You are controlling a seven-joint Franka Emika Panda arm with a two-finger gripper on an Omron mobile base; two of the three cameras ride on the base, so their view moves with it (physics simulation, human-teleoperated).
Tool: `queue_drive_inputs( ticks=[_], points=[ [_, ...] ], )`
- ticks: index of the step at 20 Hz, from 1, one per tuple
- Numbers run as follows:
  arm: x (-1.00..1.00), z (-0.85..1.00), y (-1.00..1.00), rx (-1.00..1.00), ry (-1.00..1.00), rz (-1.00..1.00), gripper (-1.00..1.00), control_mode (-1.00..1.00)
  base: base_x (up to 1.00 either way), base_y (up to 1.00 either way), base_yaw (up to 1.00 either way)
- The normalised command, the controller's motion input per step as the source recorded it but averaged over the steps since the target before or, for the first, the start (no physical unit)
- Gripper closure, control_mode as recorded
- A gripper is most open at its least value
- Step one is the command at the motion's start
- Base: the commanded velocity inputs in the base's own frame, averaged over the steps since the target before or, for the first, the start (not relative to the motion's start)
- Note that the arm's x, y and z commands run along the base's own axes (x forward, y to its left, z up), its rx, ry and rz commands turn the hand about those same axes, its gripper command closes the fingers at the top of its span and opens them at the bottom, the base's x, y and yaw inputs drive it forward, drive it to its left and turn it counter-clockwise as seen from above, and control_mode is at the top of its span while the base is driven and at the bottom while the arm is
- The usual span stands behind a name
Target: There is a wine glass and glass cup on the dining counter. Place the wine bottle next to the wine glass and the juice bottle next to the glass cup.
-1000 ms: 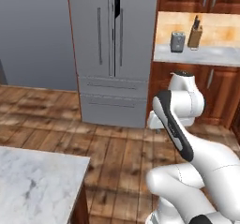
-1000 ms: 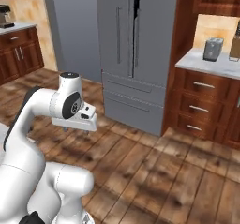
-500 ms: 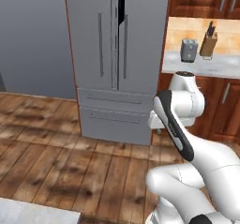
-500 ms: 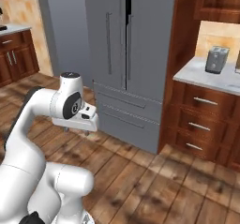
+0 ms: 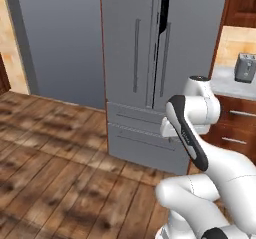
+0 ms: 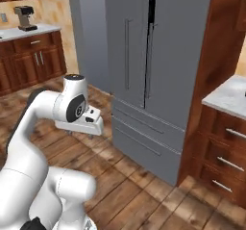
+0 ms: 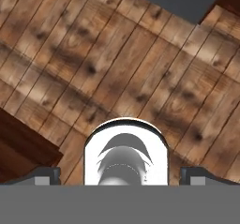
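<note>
The wine glass, glass cup, wine bottle, juice bottle and dining counter are out of view. My gripper (image 7: 122, 175) points down at the brown wood floor (image 7: 117, 59). Its two dark fingertips (image 7: 46, 175) stand wide apart with nothing between them, so it is open. In the right base view the hand (image 6: 89, 124) hangs folded close to the arm, to the left of the fridge's lower drawers.
A tall grey fridge (image 5: 135, 58) stands straight ahead, its right door slightly ajar with a dark gap (image 5: 163, 13) at the top. A toaster (image 5: 245, 67) sits on the counter to its right above wood drawers (image 6: 226, 147). A coffee machine (image 6: 23, 17) stands far left.
The whole picture has shifted: the base has driven closer to the fridge, which now looms larger. The marble corner at lower left has left the view. The arm keeps its folded pose.
</note>
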Motion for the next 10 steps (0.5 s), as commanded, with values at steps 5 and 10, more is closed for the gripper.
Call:
queue_drive_inputs(
  ticks=[5,10],
  points=[
    [0.00,0.00,0.00,0.00,0.00,0.00,-1.00,1.00,0.73,0.00,0.43],
    [0.00,0.00,0.00,0.00,0.00,0.00,-1.00,1.00,0.63,0.00,0.49]
  ],
)
